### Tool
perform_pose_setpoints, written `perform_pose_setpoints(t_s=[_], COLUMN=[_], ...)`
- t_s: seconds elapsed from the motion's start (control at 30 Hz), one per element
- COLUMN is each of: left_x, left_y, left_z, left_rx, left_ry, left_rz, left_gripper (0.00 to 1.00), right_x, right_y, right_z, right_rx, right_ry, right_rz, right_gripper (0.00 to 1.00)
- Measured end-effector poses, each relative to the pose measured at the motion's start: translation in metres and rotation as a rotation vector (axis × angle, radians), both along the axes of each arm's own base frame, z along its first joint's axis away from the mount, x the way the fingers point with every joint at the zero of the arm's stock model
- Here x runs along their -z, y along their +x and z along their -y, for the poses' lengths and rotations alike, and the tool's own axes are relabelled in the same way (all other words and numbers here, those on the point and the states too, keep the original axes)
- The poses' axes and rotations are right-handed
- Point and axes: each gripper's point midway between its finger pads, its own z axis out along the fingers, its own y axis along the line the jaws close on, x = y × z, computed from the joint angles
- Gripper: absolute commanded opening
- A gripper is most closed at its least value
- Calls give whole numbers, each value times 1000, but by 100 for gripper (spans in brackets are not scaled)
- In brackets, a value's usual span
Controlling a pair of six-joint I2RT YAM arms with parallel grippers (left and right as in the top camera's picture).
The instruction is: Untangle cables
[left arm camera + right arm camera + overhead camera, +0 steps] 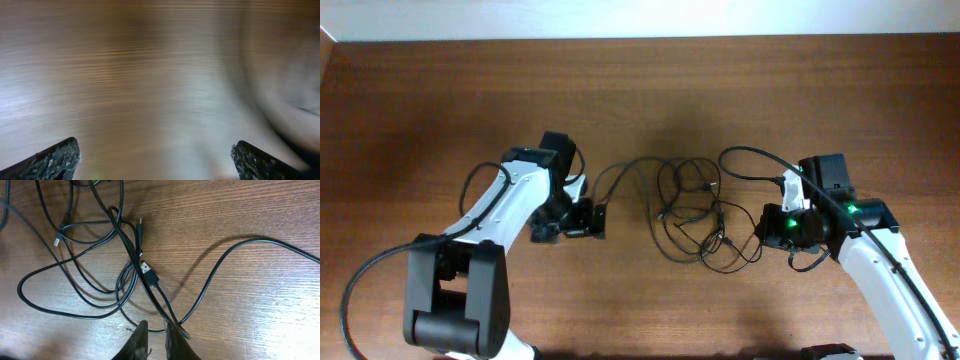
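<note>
— Black cables (pixel 690 215) sprawl across the bench (pixel 640 90) middle, between both tools. Which is nearer?
— My right tool (pixel 156 341): jaws nearly together at a strand, grip I cannot tell. Left tool (pixel 160 162) gapes wide, empty.

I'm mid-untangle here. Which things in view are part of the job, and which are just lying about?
Part of the job:
cables, thin black cords tangled mid-table
left gripper, open over bare wood
right gripper, at the tangle's edge

Not part of it:
thick arm cable, looping off the left arm
table, the wooden surface underneath
</note>
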Motion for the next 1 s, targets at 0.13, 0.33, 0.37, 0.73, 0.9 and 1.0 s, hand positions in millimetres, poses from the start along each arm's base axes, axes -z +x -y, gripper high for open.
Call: perform_pose_setpoints(t_s=[0.13, 0.33, 0.37, 0.73, 0.9, 1.0], left_x=[-28, -23, -23, -159, -157, -127], left_y=[11, 6, 7, 61, 38, 18], left_z=[69, 117, 124, 76, 89, 105], left_rx=[38, 11, 1, -165, -153, -101], left_ry=[-322, -264, -266, -134, -125, -100], left_rz=[44, 57, 69, 487, 467, 395], left_gripper=[99, 97, 98, 99, 35, 13], right_x=[0, 2, 3, 18, 37, 48], right_y=[1, 0, 0, 1, 2, 2], right_z=[0, 2, 3, 3, 3, 3], right_rx=[-2, 0, 3, 1, 1, 2], right_ry=[0, -15, -16, -18, -25, -28], right_rz=[5, 2, 3, 11, -56, -89], right_gripper=[27, 69, 74, 99, 99, 78])
